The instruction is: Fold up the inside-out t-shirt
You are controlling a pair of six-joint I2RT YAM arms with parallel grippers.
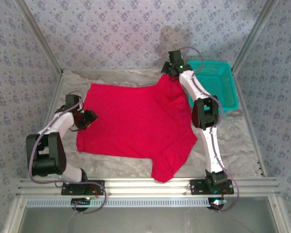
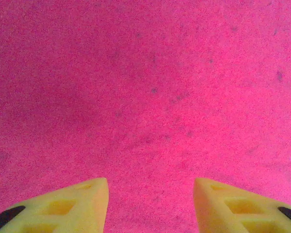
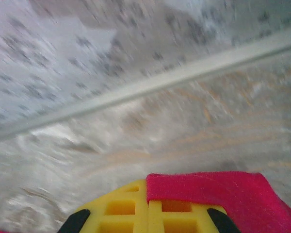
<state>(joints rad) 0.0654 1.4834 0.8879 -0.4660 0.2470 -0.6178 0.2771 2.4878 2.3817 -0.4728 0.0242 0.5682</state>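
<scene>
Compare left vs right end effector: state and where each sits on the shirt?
Left end effector has jaws apart over flat cloth, gripping nothing; right end effector is shut on an edge of the t-shirt. Left sits at the shirt's left edge; right is at its far right corner, beside the teal basket. Both have yellow fingers.
</scene>
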